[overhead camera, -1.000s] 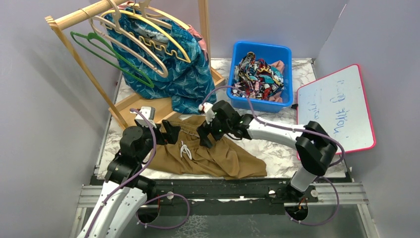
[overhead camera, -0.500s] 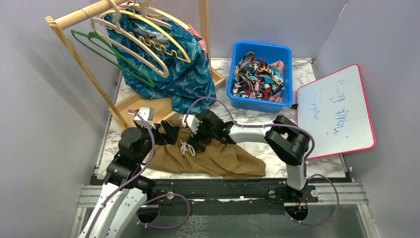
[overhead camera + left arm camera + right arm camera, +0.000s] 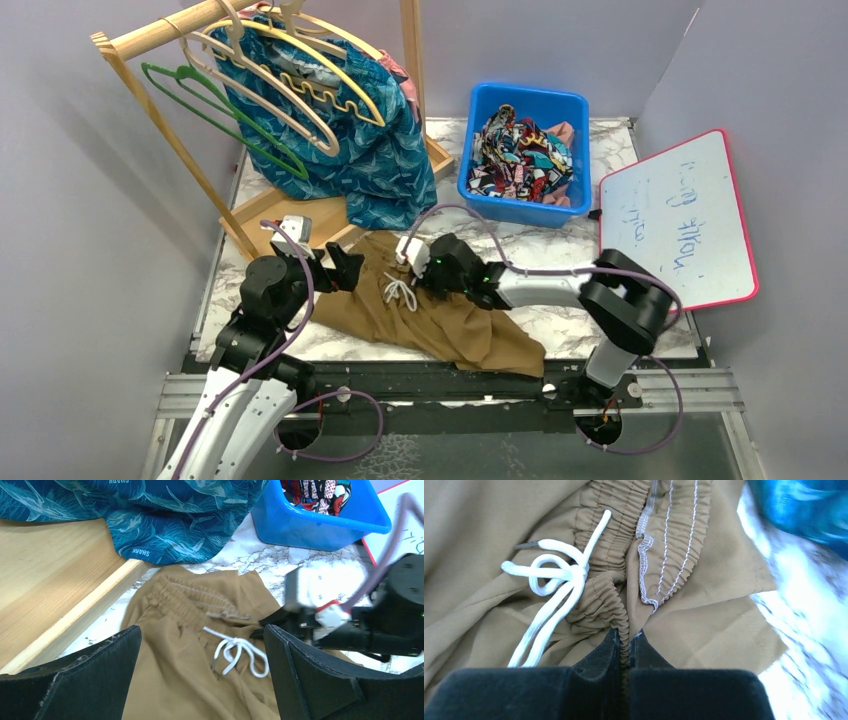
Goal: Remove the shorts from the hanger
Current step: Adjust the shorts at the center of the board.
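Olive-brown shorts lie rumpled; right end effector pinches their ruched elastic waistband; left end effector gapes.

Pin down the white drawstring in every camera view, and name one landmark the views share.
Top external: drawstring lower centre, on the brown shorts, beside the right pincer.
Left wrist: lower centre, framed by the open left pincer.
Right wrist: left of centre, above the shut right pincer.
Shared landmark: the shorts' gathered waistband, pinched beside the knot.

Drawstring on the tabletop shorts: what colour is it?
White. The drawstring on the shorts shows best in the right wrist view.
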`<move>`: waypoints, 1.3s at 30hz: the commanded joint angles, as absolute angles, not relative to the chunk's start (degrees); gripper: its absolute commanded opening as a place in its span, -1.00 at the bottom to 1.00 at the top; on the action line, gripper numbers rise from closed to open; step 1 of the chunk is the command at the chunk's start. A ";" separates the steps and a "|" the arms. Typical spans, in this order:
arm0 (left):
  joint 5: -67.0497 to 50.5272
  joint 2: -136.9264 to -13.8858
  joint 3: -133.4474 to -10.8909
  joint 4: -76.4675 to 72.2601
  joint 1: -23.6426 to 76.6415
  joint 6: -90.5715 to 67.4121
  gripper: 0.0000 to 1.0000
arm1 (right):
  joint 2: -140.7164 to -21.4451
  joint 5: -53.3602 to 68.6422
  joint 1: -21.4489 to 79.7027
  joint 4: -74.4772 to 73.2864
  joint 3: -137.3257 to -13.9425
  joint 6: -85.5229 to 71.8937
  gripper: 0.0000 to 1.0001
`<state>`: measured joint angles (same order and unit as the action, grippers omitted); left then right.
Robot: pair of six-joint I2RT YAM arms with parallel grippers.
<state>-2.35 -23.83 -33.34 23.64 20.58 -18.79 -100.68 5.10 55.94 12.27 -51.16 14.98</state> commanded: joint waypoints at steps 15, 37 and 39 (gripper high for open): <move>-1.96 -23.25 -33.49 22.92 20.22 -18.28 0.89 | -54.30 -11.69 55.94 38.06 -37.02 17.43 -0.97; -2.18 -24.70 -33.40 22.87 20.14 -18.46 0.89 | -57.07 -13.14 55.98 -23.65 -36.35 -33.89 -0.25; -2.09 -24.65 -33.40 22.93 20.13 -18.46 0.89 | -61.53 -8.82 55.96 -22.12 -37.56 -31.94 0.12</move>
<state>-2.31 -25.04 -33.34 23.64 20.36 -18.81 -55.05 -18.70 55.81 -17.91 -34.74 -31.29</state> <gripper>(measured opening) 0.945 0.408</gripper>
